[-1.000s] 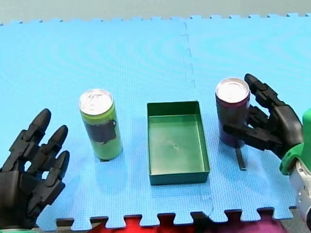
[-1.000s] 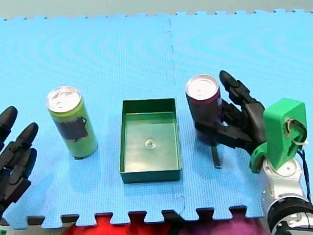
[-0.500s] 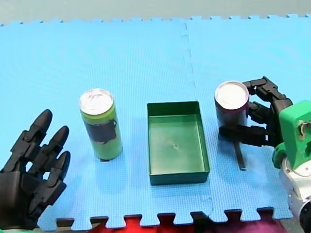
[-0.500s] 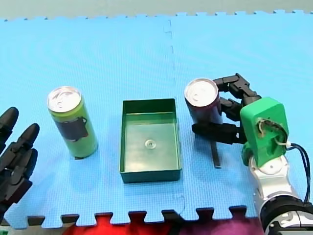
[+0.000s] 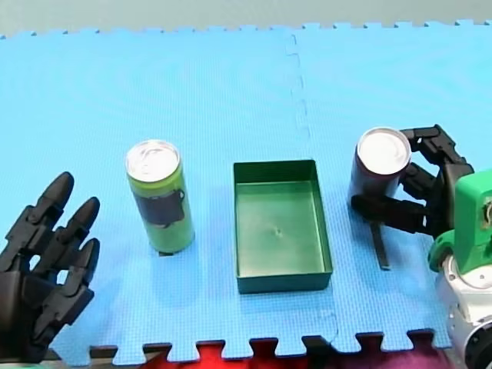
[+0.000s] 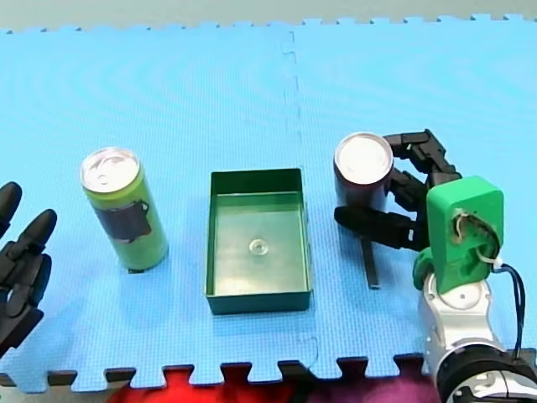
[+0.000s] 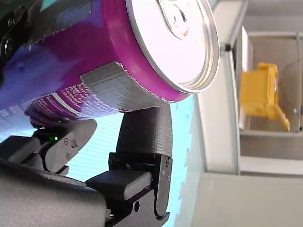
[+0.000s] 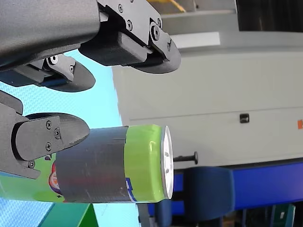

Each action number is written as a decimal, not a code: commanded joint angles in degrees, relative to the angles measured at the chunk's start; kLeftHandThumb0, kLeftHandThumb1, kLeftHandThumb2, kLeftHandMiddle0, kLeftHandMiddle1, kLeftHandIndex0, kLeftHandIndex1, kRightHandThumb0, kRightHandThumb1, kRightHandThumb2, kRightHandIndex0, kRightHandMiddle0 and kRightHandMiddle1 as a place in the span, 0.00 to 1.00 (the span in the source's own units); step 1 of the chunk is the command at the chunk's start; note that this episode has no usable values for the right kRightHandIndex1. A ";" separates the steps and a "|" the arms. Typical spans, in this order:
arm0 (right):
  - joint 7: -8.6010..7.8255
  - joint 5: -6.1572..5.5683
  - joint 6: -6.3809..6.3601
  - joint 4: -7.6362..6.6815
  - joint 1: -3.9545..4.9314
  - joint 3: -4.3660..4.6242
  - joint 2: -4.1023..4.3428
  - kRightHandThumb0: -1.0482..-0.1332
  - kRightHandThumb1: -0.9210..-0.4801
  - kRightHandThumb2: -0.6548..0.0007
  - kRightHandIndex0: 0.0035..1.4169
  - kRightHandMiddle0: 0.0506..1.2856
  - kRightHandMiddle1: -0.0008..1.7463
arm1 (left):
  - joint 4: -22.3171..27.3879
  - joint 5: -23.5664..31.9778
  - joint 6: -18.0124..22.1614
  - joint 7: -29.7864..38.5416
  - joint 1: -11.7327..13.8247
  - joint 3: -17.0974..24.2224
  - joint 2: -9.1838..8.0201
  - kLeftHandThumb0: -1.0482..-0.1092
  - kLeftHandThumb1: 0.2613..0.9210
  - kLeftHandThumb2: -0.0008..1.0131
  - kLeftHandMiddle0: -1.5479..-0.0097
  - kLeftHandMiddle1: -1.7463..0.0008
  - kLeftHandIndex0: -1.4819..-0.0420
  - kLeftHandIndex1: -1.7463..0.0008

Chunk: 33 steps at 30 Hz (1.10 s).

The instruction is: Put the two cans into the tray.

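- Blue foam mat (image 5: 192,84) covers the work surface, made of pieces that lock together at the edges.
- The green tray (image 5: 283,280) stands at the middle of the mat. It is rectangular, with its open side up, and there is no can in it.
- The green can (image 5: 160,200) stands upright at 9 o'clock from the tray, near it but not touching. It has a silver top and a dark band around its middle.
- The purple can (image 5: 370,181) is at 3 o'clock from the tray, just beside the tray's right wall. It is tilted, and its silver top leans toward the right hand. It is not possible to tell whether its base touches the mat.
- The right hand (image 5: 421,196) is at 3 o'clock from the purple can, and its fingers are curled around the can's body: two from the far side and one from the near side.
- In the first wrist view, one finger (image 7: 144,130) of this hand presses against the purple can's side, below a patch of grey tape (image 7: 118,87).
- A thin dark strip (image 5: 379,247) lies on the mat at 6 o'clock from the purple can.
- The left hand (image 5: 46,277) is at about 8 o'clock from the tray, near the mat's front edge and well apart from the green can. Its fingers are uncurled and hold nothing.
- In the second wrist view, the green can appears beyond black fingers (image 8: 52,135).
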<state>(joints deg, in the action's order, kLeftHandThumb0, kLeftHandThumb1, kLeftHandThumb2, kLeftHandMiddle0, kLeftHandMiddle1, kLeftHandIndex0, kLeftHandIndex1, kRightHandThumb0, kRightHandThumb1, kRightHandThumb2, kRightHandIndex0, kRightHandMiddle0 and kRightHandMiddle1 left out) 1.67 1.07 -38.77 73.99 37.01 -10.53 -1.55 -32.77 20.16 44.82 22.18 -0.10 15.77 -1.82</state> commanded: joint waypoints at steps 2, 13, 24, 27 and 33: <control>-0.38 -0.88 -0.07 -0.23 0.28 -0.59 -0.12 0.85 0.16 0.97 0.65 0.42 1.00 | -0.72 0.83 0.43 1.05 -0.51 0.41 -0.54 0.00 1.00 0.52 0.65 0.99 0.71 0.99; -10.27 -12.77 9.48 -6.77 2.88 -6.65 -4.02 0.85 0.18 0.98 0.67 0.42 1.00 | -2.38 1.97 1.15 3.37 -1.05 1.19 -0.46 0.00 1.00 0.54 0.65 0.99 0.71 0.99; -9.69 -12.35 14.53 -16.59 0.01 -4.21 -4.71 0.87 0.22 1.00 0.66 0.41 1.00 | -3.70 2.31 1.27 4.35 -1.53 1.58 -0.18 0.00 1.00 0.55 0.65 0.99 0.71 1.00; -9.66 -11.28 14.44 -19.33 -1.01 -2.79 -4.47 0.88 0.23 1.00 0.66 0.41 1.00 | -3.77 2.12 1.58 4.21 -1.42 1.66 -0.05 0.00 1.00 0.56 0.65 0.99 0.71 1.00; -10.66 -10.81 14.29 -24.41 -2.92 -0.92 -4.46 0.89 0.25 1.00 0.66 0.40 1.00 | -4.13 1.70 2.17 3.78 -1.54 1.80 0.19 0.00 1.00 0.56 0.65 0.99 0.70 0.99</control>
<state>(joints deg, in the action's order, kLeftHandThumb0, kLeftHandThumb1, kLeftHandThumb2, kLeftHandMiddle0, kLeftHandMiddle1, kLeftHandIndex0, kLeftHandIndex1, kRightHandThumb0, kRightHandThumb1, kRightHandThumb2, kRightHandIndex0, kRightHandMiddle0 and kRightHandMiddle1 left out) -8.80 -9.61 -23.98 51.32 34.40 -11.84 -6.27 -36.65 21.73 46.65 26.09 -1.54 17.39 -1.52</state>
